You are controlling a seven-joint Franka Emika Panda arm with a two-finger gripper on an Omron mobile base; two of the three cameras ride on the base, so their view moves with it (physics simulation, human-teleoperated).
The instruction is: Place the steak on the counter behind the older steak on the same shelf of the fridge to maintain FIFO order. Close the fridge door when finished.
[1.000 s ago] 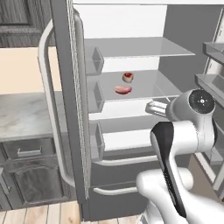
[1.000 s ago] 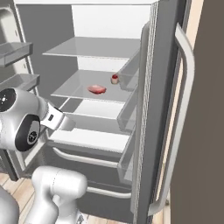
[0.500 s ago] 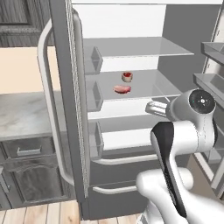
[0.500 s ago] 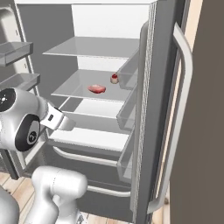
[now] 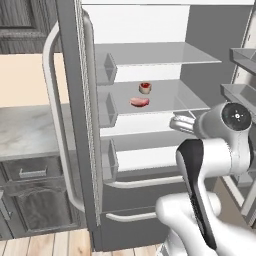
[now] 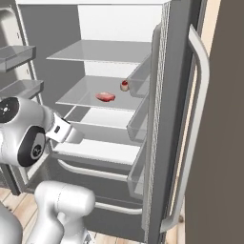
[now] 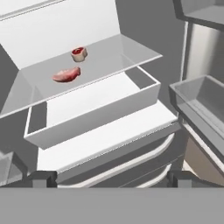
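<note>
The small chunky round steak with a dark red top and pale tan rim (image 5: 145,87) looks light and soft, a little slick on its cut faces, so it would likely give under pressure instead of cracking; the firmer tan rim is the sensible place to take hold, one finger on each side across its short width. That is unlikely to be needed, because it already sits on the clear glass middle shelf (image 5: 195,97) of the tall dark grey two-door fridge with its white interior (image 5: 75,70), toward the shelf's back edge. The flat, wide pinkish-red slab that is the older steak (image 5: 139,102) lies just in front of it, nearer the shelf's front edge, the two near each other but apart. From the hand camera the chunky piece (image 7: 79,54) stands upright with its red face up, behind the slab (image 7: 67,75). The two-finger gripper (image 7: 113,177) hangs outside the shelves, level with the white drawer below, its jaws spread wide with nothing between them. Both doors stand open, so I judge that closing them by a long pale grey handle (image 6: 198,128) is the step remaining.
</note>
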